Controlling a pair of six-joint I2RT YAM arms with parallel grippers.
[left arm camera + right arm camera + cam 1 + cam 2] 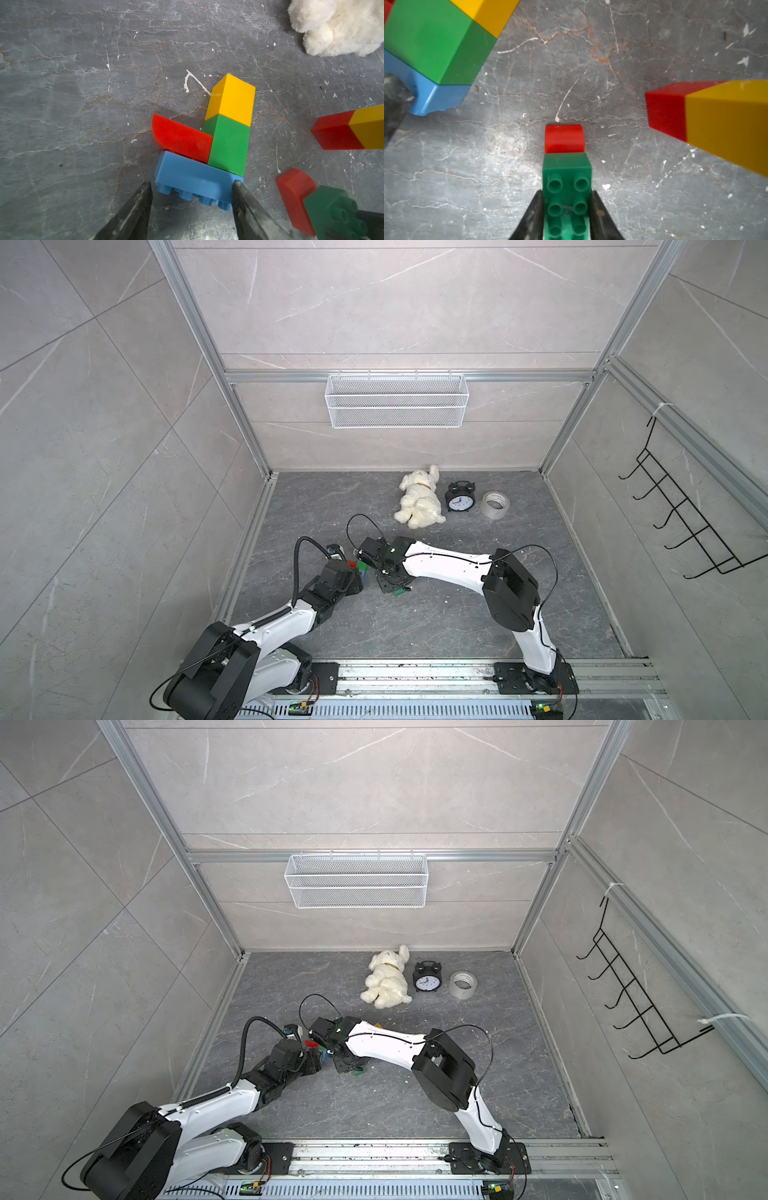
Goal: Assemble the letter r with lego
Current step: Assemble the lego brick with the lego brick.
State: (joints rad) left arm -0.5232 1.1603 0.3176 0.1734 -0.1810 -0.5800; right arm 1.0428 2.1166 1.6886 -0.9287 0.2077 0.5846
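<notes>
All eight lego pieces gathered low at the counter [457, 614], on the robot side of the plush toy [419, 499] and apart from it.

Pinched end to end in the left gripper [192, 185]: a blue brick [193, 180], one finger [247, 207] plainly against its end, the other right at the far end. Plugged into that blue brick, side by side: a square green brick [228, 145] and a red curved brick [180, 139], with a yellow brick [232, 99] pushed on beyond the green, at the end roughly toward the plush toy.

Pinched in the right gripper [566, 193]: a long green brick [566, 178], clamped on its two flat sides, studs facing the wrist camera, a red rounded brick [563, 138] joined to its free end.

Nearer the plush toy than that held pair, and touched by neither gripper: a red block [664, 110] and a yellow block [726, 124] joined in a bar.

Lifted or resting on the counter: not clear for either held piece.

Probably light, hard and stiff throughout, with glossy faces prone to slipping under a weak pinch. Best taken on flat, parallel sides, as now, not on the curved red faces or across the studs. Worth pushing straight along the studs when mating, with the other piece braced, since any sideways levering would likely pop a joint apart.
</notes>
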